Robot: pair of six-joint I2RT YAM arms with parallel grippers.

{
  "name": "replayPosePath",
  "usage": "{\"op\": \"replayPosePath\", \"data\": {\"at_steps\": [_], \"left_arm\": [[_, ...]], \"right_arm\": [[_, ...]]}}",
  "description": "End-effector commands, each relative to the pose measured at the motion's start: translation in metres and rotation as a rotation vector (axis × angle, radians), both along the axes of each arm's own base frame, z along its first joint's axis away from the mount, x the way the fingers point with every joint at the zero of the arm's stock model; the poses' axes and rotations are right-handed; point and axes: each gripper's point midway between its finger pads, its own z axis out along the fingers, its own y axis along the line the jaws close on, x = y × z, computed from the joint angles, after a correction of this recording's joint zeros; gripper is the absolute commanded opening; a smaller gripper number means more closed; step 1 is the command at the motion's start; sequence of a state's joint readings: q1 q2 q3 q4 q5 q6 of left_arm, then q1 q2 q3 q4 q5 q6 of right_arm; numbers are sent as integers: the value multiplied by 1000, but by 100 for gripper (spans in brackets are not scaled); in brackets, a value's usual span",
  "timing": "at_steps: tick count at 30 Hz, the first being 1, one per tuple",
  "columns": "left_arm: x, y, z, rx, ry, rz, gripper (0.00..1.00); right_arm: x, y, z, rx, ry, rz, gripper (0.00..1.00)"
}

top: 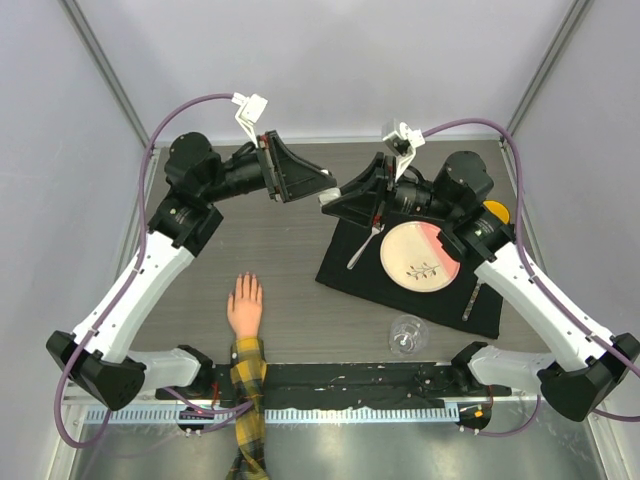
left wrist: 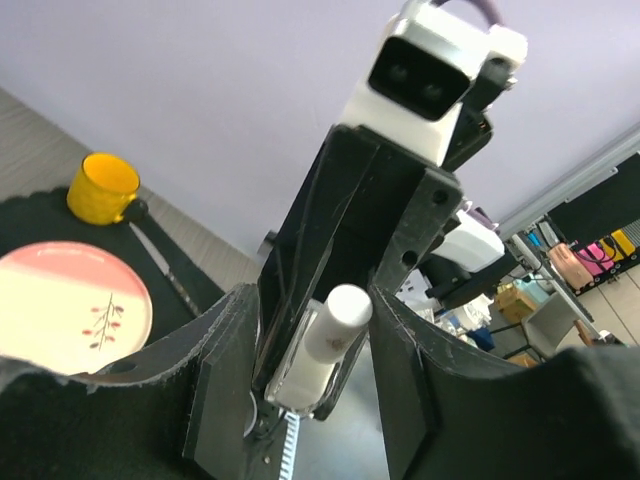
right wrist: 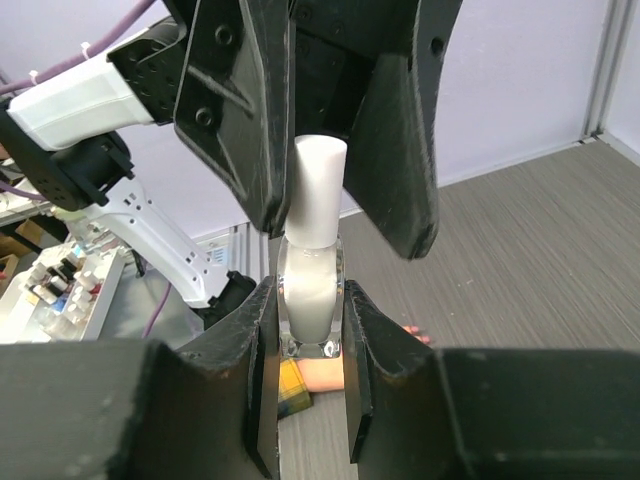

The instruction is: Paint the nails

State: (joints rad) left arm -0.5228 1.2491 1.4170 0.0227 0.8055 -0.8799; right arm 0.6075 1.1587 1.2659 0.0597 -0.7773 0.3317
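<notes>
The peach fake hand [top: 245, 310] lies palm down on the table at the near left, in a yellow-and-black plaid sleeve [top: 249, 385]. Its tiny pale nails [top: 243, 280] point away from me. Both arms meet in the air at the back centre. My right gripper [top: 338, 201] [right wrist: 308, 292] is shut on a clear nail polish bottle [right wrist: 312, 290] of white polish. My left gripper [top: 322, 190] [left wrist: 315, 300] is open, and its jaws flank the bottle's white cap [right wrist: 318, 190] [left wrist: 338, 318]. The hand [right wrist: 330, 375] also shows below the bottle.
A black mat [top: 440, 305] at the right holds a pink-and-cream plate [top: 420, 255], a fork [top: 365, 245] and a knife [top: 472, 300]. A clear glass [top: 407, 333] stands at its near edge. A yellow cup [top: 495, 212] stands at the back right.
</notes>
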Motion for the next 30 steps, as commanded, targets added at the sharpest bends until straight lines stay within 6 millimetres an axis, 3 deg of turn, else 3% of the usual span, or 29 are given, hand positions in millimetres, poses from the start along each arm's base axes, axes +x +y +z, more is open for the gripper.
{"op": "replayPosePath", "data": {"at_steps": [1,6,9,13,14,15,16,17,18,19,20,21,22,30], "left_arm": [[-7,3,34,-94,-104,-18,52],[-9,3,33,-98,-99,-27,51],[-9,3,34,-99,-97,-32,43],[-8,3,33,-86,-111,-17,23],[-5,5,39,-89,-126,20,15],[-3,4,31,-52,-98,47,0],[10,4,33,-20,-177,172,0],[9,9,29,36,-172,249,0],[16,13,29,66,-214,352,0],[8,3,27,95,-249,392,0],[24,12,25,108,-211,539,0],[27,6,22,116,-197,543,0],[26,0,21,113,-170,549,0],[29,-13,24,93,-166,578,0]], "right_arm": [[-10,-1,21,60,-59,32,0],[-8,-2,21,65,-58,26,0],[-4,-4,22,70,-58,-2,0],[11,-6,21,63,-36,-82,0],[16,-7,21,58,-34,-109,0],[32,-12,25,66,-30,-204,0],[36,-12,18,40,-7,-261,0],[45,-16,19,9,-79,-360,0],[64,-30,23,-14,-107,-561,0],[48,-23,23,-45,-145,-639,0],[46,-25,25,-81,-206,-744,0],[48,-32,25,-151,-306,-839,0],[55,-51,35,-136,-298,-1005,0],[42,-30,39,-88,-330,-909,0]]}}
